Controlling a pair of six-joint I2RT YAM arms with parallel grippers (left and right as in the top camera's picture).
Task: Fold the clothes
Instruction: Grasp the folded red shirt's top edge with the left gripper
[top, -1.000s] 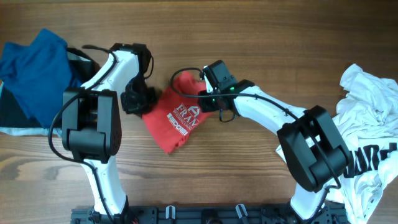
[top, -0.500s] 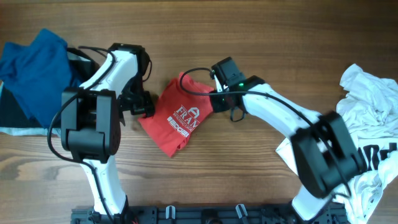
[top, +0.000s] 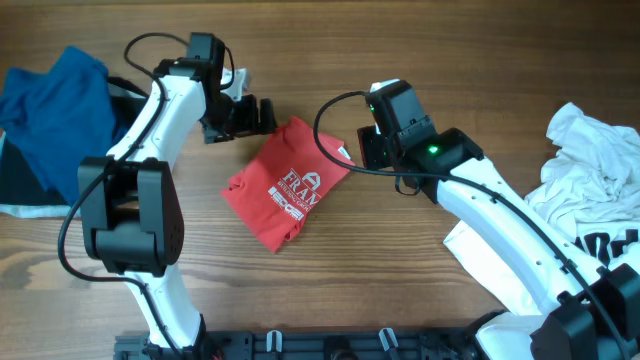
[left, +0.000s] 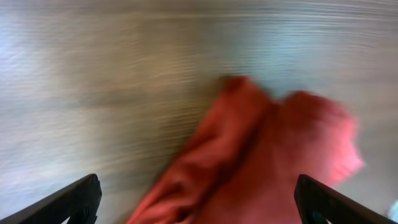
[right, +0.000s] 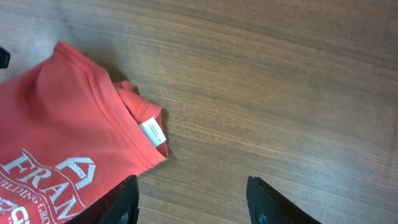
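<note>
Only the right arm has now drawn back from the red shirt (top: 285, 190), which both arms were touching a second ago. The left gripper (top: 255, 115) is hovering just beside its upper corner, its fingers spread apart and holding nothing. The right gripper (top: 366, 150) is standing off the collar side, only partly open and empty. The shirt is lying folded in the middle of the table (top: 420, 40), with the logo facing up. The left wrist view is coming out strongly blurred, so the folds are hard to read there. The white clothes (top: 600, 190) are running out of the right edge, and the blue clothes (top: 60, 100) out of the left.
</note>
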